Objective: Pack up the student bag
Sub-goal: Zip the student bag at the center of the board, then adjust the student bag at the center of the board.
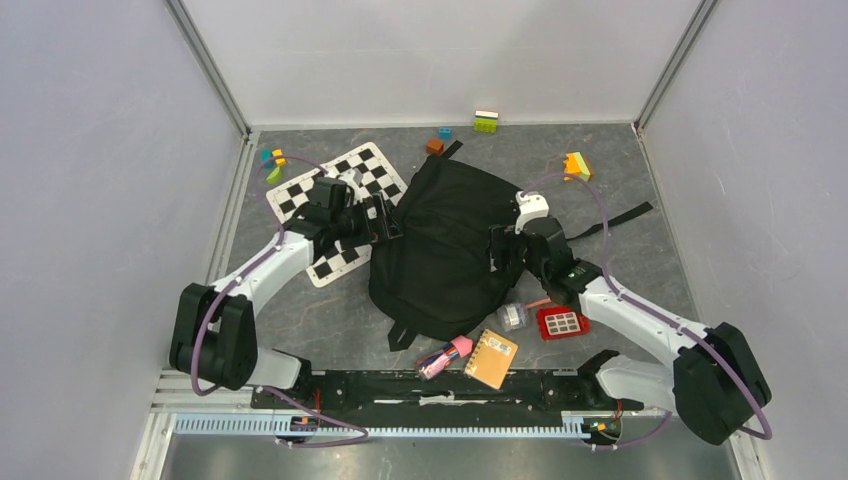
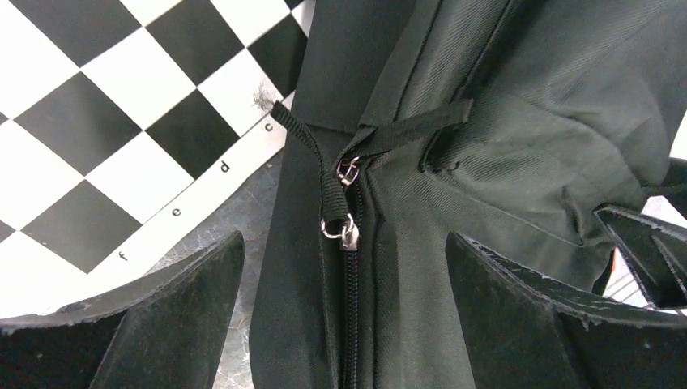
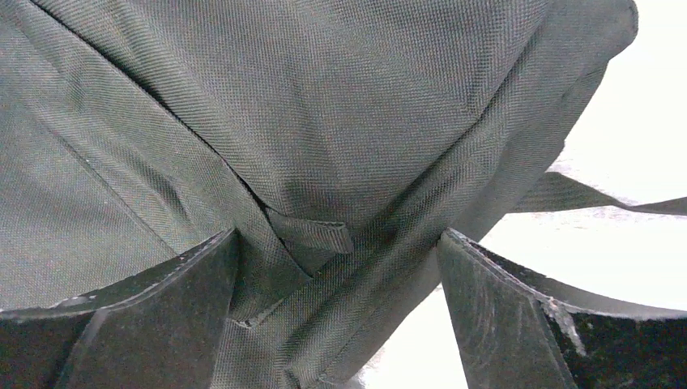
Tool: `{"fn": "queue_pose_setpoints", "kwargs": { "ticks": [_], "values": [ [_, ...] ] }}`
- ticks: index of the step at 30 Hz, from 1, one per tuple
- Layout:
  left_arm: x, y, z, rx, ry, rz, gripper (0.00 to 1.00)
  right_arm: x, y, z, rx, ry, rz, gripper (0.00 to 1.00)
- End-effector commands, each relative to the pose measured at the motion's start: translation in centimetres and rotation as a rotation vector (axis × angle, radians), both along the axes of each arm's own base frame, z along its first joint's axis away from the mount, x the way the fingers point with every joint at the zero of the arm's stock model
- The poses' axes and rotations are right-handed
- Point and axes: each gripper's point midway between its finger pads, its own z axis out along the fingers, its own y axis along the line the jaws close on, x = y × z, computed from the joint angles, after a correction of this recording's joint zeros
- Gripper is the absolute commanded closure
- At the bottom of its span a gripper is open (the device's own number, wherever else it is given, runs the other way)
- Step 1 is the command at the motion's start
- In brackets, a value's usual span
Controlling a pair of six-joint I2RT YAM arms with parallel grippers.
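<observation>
The student bag (image 1: 445, 245) is a large black fabric backpack, lying slumped mid-table with its left edge over a checkered board. Its main zip looks closed, with straps trailing outward

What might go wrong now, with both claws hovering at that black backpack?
The left gripper, open, straddles the thin zipper pull; closing slightly off could pinch fabric of the student bag instead. The bag overlaps the checkerboard mat, so tugging may drag it. The right gripper, open, has only a small fabric tab to catch.
</observation>
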Motion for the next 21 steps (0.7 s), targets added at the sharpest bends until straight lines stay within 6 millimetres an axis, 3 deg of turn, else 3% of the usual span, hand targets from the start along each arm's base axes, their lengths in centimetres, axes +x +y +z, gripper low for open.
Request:
{"fn": "queue_pose_setpoints", "kwargs": {
  "ticks": [1, 4, 6, 10, 12, 15, 21],
  "values": [
    [0.1, -1.3, -0.7, -0.036, 0.021, 0.011, 0.04, 0.0, 0.3, -1.4, 0.069, 0.035, 0.006, 0.08],
    [-0.1, -2.3, -1.3, -0.041, 0.042, -0.02, 0.15, 0.3, 0.6, -1.8, 0.079, 0.049, 0.017, 0.18],
    [-0.2, -2.9, -1.6, -0.048, 0.052, -0.041, 0.31, 0.5, 0.9, -1.7, 0.085, 0.047, 0.032, 0.37],
    [0.1, -3.7, 0.0, -0.089, 0.005, -0.07, 0.71, 1.8, 1.9, 0.2, 0.099, -0.016, 0.065, 0.86],
    [0.4, -3.7, 1.6, -0.101, -0.049, -0.073, 0.86, 2.6, 2.6, 1.5, 0.103, -0.052, 0.093, 1.0],
    [0.8, -3.5, 4.6, -0.107, -0.143, -0.073, 0.98, 4.1, 4.2, 3.7, 0.12, -0.114, 0.156, 1.0],
    [0.2, -1.8, 9.4, -0.075, -0.282, -0.034, 0.98, 7.5, 7.5, 7.6, 0.162, -0.217, 0.241, 1.0]
  ]
}}
